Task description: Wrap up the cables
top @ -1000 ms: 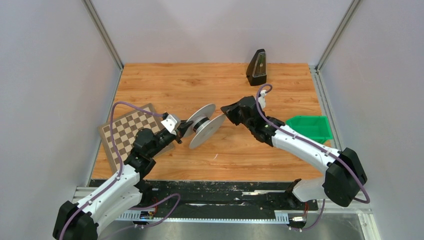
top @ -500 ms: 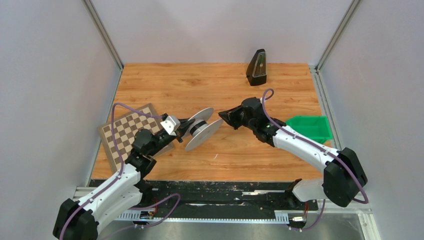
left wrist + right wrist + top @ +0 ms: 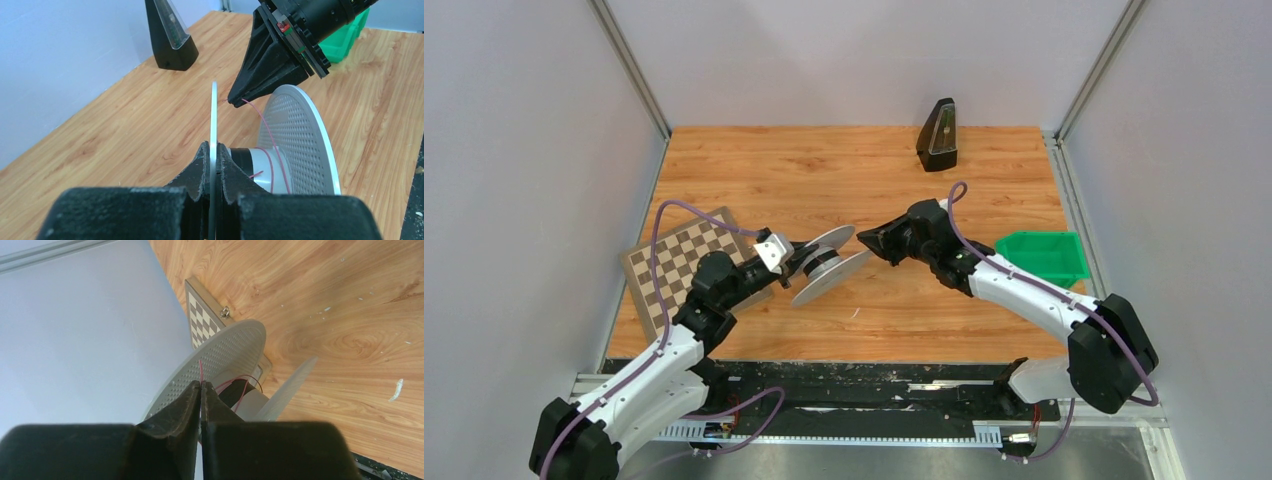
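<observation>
Clamping the near flange edge-on, your left pincer (image 3: 212,150) is clenched on the grey spool (image 3: 300,140) and holds it tilted, apparently lifted off the desk (image 3: 824,170), next to the chessboard (image 3: 669,262). On the hub (image 3: 260,162) between the two flanges lie only a few loose turns of thin red wire (image 3: 267,127). From there the strand rises past the perforated far flange to your right pincer (image 3: 864,243), which is starting to open just beyond the spool's rim, the fingertips slightly parted with the wire between them. Further right sits the green bin (image 3: 1042,255), and at the far edge of the desk stands the black metronome (image 3: 938,136), both well apart from the work.

The winding looks to be in hand and at an early stage, judging by how bare the hub is. The next move probably calls for you to carry the strand around the hub under light tension, inside the flanges, while the left pincer holds the spool firm. If the strand goes slack, a loop could slip over the rim.
</observation>
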Motion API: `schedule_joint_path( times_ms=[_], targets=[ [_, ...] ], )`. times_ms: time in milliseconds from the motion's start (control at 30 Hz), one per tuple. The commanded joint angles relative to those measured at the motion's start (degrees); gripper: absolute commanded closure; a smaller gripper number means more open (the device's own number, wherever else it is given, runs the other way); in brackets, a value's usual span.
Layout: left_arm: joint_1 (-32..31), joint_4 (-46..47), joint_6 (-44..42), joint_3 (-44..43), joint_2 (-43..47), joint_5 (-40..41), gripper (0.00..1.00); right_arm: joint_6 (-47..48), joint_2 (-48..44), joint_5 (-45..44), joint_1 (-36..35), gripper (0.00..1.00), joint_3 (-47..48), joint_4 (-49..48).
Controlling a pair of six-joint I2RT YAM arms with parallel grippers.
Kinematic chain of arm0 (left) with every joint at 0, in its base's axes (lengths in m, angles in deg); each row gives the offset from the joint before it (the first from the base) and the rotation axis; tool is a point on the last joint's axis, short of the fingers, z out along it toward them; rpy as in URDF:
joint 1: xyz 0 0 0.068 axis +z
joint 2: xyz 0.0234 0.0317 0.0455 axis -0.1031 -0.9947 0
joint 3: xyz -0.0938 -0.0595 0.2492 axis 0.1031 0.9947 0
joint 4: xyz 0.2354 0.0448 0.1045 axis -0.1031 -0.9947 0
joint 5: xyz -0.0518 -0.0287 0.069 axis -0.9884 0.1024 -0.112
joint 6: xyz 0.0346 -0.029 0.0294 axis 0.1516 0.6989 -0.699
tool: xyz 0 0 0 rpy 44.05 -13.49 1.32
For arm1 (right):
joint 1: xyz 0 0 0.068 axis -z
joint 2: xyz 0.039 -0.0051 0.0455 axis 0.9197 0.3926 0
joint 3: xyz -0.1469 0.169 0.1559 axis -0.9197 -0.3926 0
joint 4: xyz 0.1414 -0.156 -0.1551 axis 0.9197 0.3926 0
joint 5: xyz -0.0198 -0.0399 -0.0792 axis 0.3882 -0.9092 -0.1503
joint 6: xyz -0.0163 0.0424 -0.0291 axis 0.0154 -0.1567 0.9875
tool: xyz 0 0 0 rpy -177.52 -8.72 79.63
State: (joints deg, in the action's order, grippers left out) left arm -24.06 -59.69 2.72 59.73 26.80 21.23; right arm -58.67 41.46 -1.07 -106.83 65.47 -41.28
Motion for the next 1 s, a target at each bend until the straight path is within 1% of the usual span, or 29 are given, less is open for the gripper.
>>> schedule_joint_path(
  times_ms=[0,167,300,600,767,967],
  targets=[
    [-0.13,4.75,-2.38,-4.5,1.15,0.65,1.0,0.18,0.66,3.73,-0.29,0.91,-0.74,-2.87],
    [-0.17,4.47,-2.4,-4.77,0.51,1.43,1.0,-0.2,0.66,3.61,-0.31,0.87,-1.84,-3.37],
    [-0.14,3.81,-2.3,-5.09,0.26,1.59,1.0,-0.46,0.68,3.51,-0.22,0.8,-2.3,-3.52],
    [-0.11,2.62,-2.45,-5.3,0.24,3.15,1.0,-2.51,-1.15,0.96,-0.06,0.8,-5.43,-3.55],
    [-0.1,1.77,-2.45,-5.71,-0.24,3.98,1.0,-2.42,-1.24,0.83,0.21,0.76,-5.99,-3.56],
    [-0.13,0.65,-2.37,-6.35,-0.89,4.4,1.0,-1.87,-2.49,-1.35,0.61,0.72,-7.19,-3.48]
  ],
)
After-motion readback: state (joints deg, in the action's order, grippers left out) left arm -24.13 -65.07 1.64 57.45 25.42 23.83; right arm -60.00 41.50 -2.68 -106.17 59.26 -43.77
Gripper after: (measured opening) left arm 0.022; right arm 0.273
